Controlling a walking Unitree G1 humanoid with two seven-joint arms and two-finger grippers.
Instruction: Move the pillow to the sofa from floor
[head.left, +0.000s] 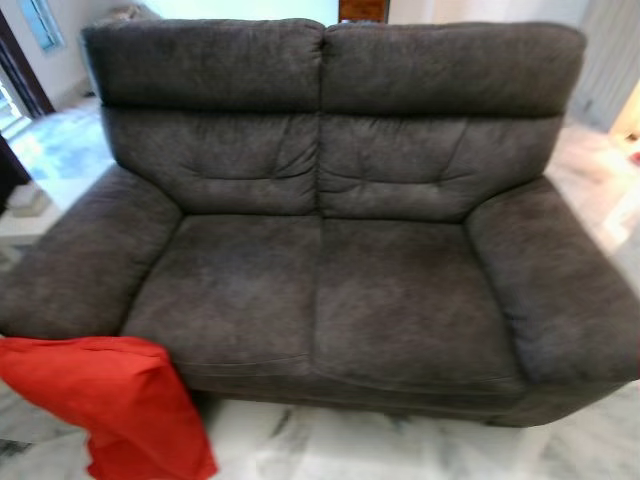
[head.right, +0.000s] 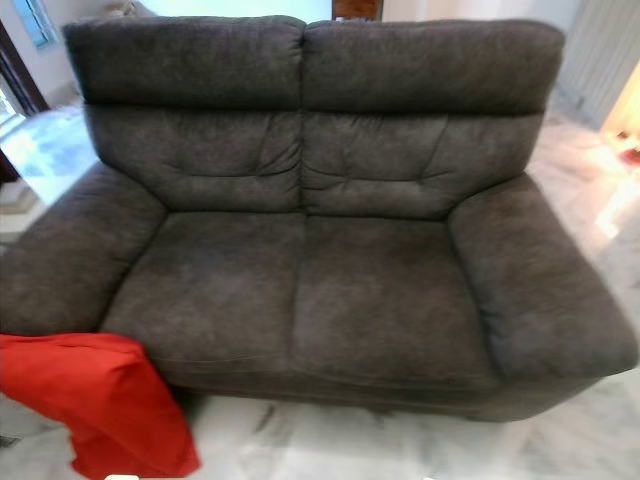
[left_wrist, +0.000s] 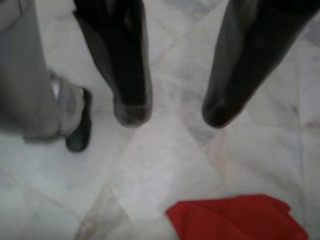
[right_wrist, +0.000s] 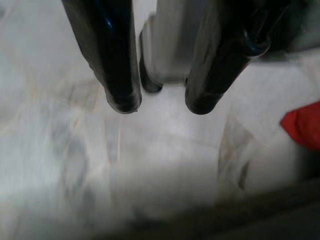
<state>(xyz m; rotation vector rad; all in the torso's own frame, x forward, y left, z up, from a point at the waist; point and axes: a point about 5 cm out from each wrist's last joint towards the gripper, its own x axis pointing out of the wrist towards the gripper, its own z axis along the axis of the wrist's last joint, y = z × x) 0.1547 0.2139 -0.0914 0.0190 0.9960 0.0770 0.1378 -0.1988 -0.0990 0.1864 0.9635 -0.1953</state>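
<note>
Left pincer (left_wrist: 172, 115) and right pincer (right_wrist: 162, 106) agape.

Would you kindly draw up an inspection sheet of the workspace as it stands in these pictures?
Surface: pale marble-patterned floor with grey veins, in front of the sofa.
Job's things: red fabric pillow on the floor, leaning against the front of the sofa by the armrest on the robot's left; dark grey two-seat fabric sofa, nothing on its seat cushions.
Clutter: nothing seen.
Grippers: left gripper open, held over the floor with nothing between its fingers, the pillow close by; right gripper open, also over bare floor, holding nothing.
Cables: nothing seen.
Surroundings: bright doorway or window behind the sofa on the robot's left; picture blurred there, details cannot be told.
</note>
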